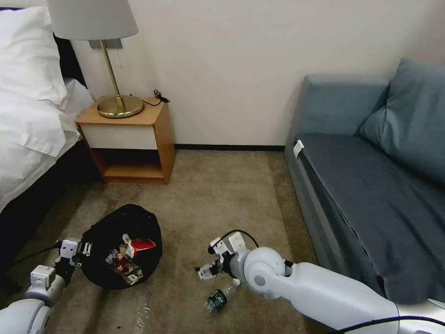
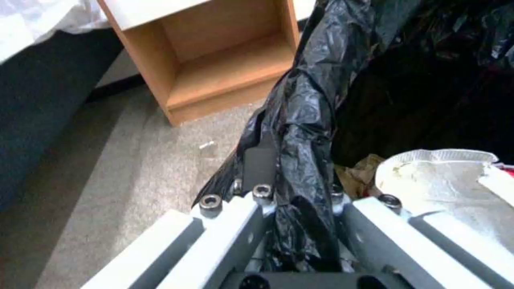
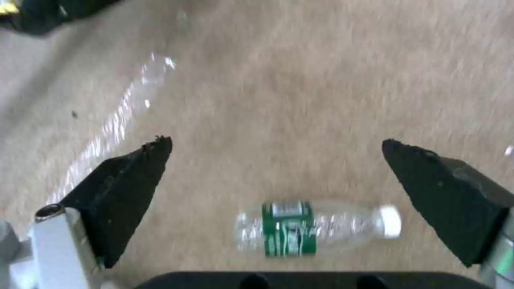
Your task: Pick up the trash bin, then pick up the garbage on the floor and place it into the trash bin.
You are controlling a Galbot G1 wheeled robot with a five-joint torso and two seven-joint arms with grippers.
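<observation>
The trash bin (image 1: 121, 246), wrapped in its black bag (image 2: 316, 100), hangs tilted just above the carpet at the lower left. My left gripper (image 1: 76, 253) is shut on the bag-covered rim (image 2: 292, 192). Garbage lies inside it: a red-and-white wrapper (image 1: 141, 244), a brown-gold snack packet (image 1: 124, 265) and crumpled brown paper (image 2: 364, 172). A clear bottle with a green label (image 1: 221, 294) lies on its side on the floor. My right gripper (image 1: 206, 269) hovers over the bottle (image 3: 316, 228), open (image 3: 276, 144), its black fingers (image 3: 123, 188) wide apart and touching nothing.
A wooden nightstand (image 1: 130, 139) with a brass lamp (image 1: 118, 104) stands against the back wall. The bed (image 1: 28, 116) runs along the left and a grey-blue sofa (image 1: 371, 185) along the right. Beige carpet (image 1: 222, 199) lies between them. A clear plastic scrap (image 3: 118, 124) lies near the bottle.
</observation>
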